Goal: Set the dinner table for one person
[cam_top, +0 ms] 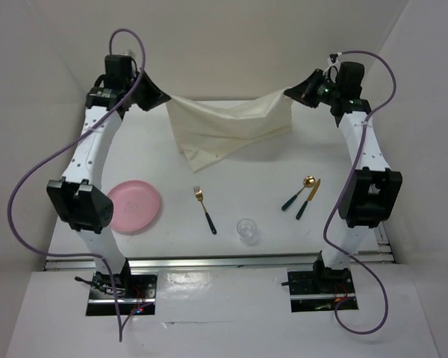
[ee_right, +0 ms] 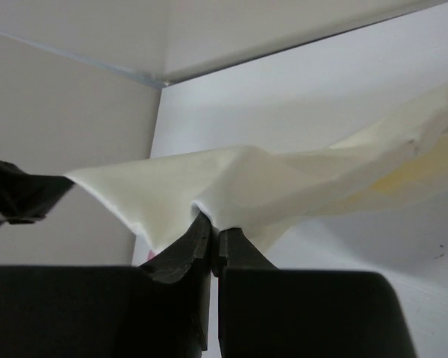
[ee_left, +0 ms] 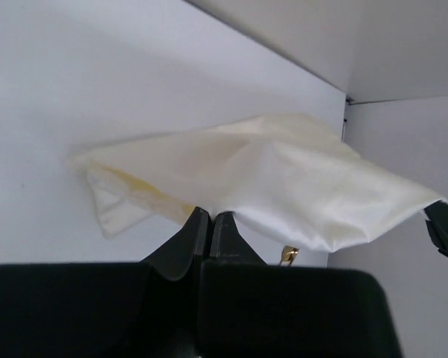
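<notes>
Holding a corner each, the left gripper and right gripper are both pinched tight on the cream cloth. It hangs slung between them above the far end of the dinner table, and its lower folds appear to rest on the white top. Look at that sag: light, limp fabric with no stiffness, so it will crease wherever tension drops. The corners are the right spots to grip, and pulling them apart and level should spread it flat. The thin hem could slip from such narrow jaws, I reckon. Nearer the arms lie the pink plate, fork, spoon, knife and clear glass.
</notes>
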